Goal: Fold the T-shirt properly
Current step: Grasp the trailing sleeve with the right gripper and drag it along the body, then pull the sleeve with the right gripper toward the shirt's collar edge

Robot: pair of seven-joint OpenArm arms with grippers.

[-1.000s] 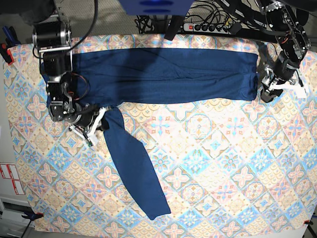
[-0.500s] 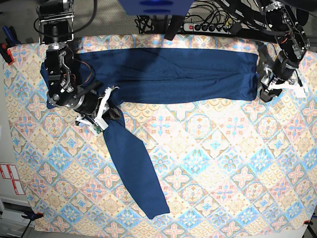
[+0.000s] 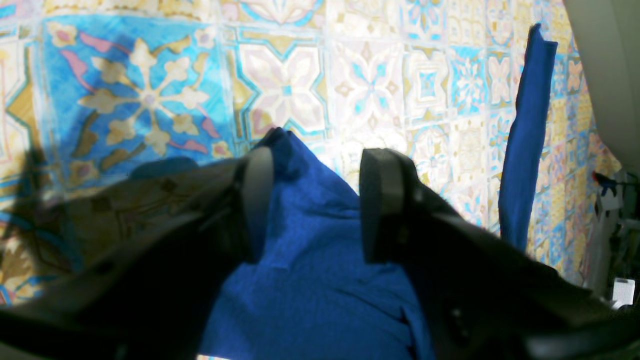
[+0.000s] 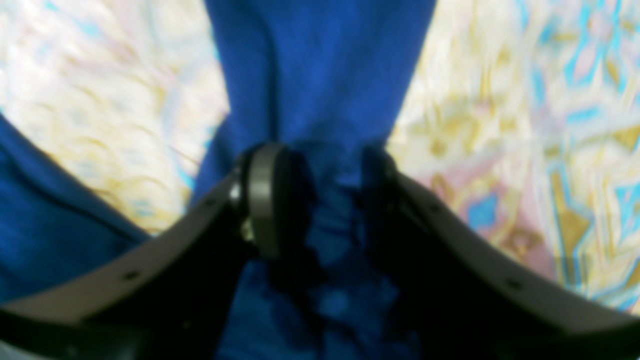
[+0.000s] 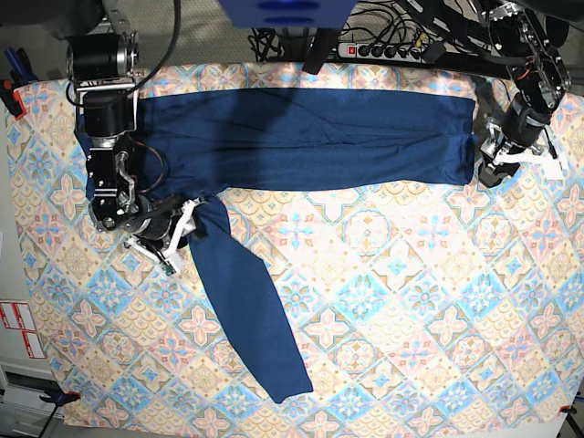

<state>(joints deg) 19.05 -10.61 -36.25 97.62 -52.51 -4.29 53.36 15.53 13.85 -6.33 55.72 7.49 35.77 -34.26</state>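
The dark navy T-shirt (image 5: 310,137) lies folded in a long band across the far side of the table. One sleeve (image 5: 246,310) trails from its near left corner toward the table's front. My right gripper (image 5: 178,233) sits at the top of that sleeve. In the right wrist view the gripper (image 4: 320,200) is opening, with bunched blue fabric (image 4: 320,75) between its fingers. My left gripper (image 5: 490,169) is at the band's near right corner. In the left wrist view the gripper (image 3: 315,200) hovers part open and empty, well above the shirt corner (image 3: 310,280). The sleeve (image 3: 525,150) shows far off.
A patterned tile-print cloth (image 5: 411,301) covers the table. A power strip (image 5: 383,50) and cables lie behind the far edge. A clamp (image 5: 9,91) sits at the left edge, and red-and-white labels (image 5: 18,328) lie beyond it.
My right gripper rose toward the shirt band half a second ago and has come back down to the sleeve top, shifting the sleeve's upper end slightly. The left arm has not moved.
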